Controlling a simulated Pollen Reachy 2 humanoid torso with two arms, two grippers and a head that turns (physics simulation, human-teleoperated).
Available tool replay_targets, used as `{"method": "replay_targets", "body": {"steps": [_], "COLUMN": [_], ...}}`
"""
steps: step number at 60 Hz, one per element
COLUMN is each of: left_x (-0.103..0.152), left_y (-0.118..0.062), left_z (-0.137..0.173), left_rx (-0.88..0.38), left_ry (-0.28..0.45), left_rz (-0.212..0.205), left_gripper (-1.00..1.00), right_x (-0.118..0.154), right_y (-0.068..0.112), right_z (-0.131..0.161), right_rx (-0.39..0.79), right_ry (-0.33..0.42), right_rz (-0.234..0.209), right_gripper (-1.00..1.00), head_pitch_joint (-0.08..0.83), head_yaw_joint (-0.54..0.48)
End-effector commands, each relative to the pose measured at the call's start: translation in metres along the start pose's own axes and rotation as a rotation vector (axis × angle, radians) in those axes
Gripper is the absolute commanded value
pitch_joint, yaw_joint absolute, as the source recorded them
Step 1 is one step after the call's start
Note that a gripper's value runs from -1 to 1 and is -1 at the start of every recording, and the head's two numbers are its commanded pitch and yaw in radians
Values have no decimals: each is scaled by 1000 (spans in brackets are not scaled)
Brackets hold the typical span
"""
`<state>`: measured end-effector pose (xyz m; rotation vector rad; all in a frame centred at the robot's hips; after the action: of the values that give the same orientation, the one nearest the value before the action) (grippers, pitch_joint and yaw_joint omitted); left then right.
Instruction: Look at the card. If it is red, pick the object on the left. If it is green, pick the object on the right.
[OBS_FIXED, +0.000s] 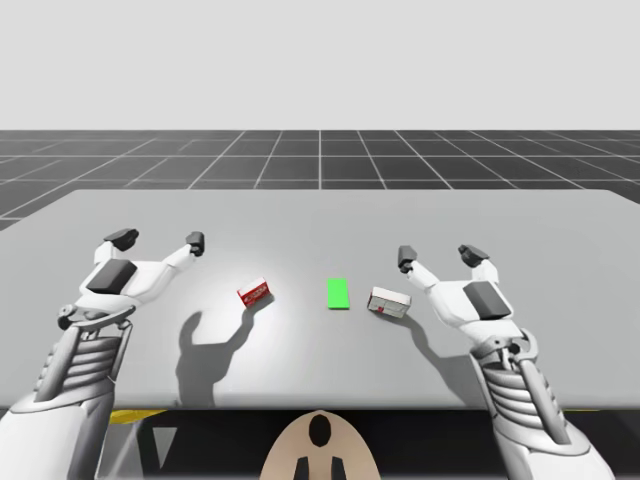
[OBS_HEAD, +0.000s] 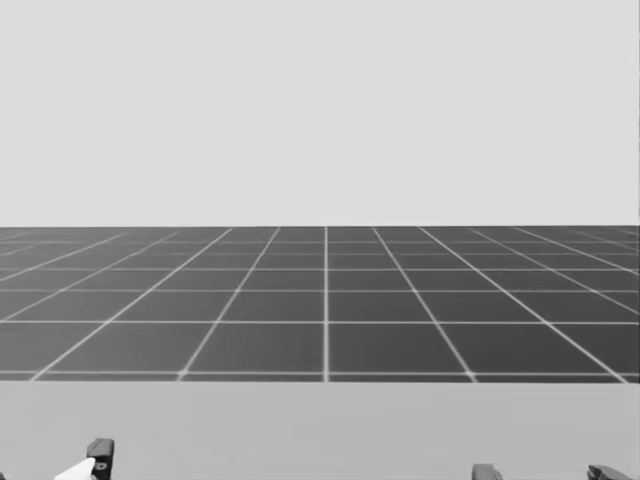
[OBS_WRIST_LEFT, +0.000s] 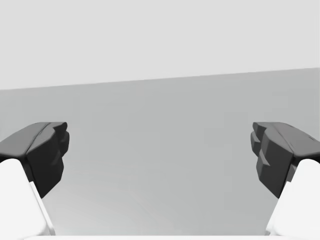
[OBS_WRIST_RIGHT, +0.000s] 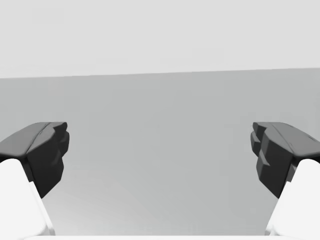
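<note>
Card (OBS_FIXED: 338, 293), green in the high view, lies on the surface (OBS_FIXED: 320, 220) between red box (OBS_FIXED: 255, 294) at its left and white box (OBS_FIXED: 389, 302) at its right. Wrist views show left gripper (OBS_WRIST_LEFT: 160, 150) and right gripper (OBS_WRIST_RIGHT: 160, 150) spread wide over grey surface.

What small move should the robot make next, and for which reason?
Probably lower the right tool toward the white rectangular box with a red patch. The flat green card in the middle calls for the object on the right, which is this box. The tool hangs open near it and holds nothing.
</note>
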<state>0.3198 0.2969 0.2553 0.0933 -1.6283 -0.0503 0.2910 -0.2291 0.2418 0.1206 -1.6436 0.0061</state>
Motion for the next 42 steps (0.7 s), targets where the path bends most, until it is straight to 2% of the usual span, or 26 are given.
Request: {"method": "replay_targets", "body": {"steps": [1, 6, 17, 34, 42], "left_x": [0, 0, 1, -1, -2], "left_y": [2, 2, 3, 2, 2], "left_z": [0, 1, 1, 0, -2], "left_rx": [3, 6, 8, 4, 1], "left_ry": [10, 11, 10, 15, 16], "left_rz": [3, 3, 4, -16, -25], "left_gripper": [-1000, -1000, -1000, -1000, -1000], "right_x": [-3, 0, 0, -1, 0], "right_y": [7, 7, 6, 5, 5], "right_z": [3, 3, 2, 0, 1], "right_rx": [-65, -33, -46, -50, -48], "right_ry": [-3, -11, 3, -6, -14], "right_rz": [-53, -74, -65, -29, -20], "right_gripper": [-1000, -1000, -1000, -1000, -1000], "head_pitch_joint": [8, 38, 196, 458, 551], "head_yaw_joint": [10, 10, 14, 10, -9]}}
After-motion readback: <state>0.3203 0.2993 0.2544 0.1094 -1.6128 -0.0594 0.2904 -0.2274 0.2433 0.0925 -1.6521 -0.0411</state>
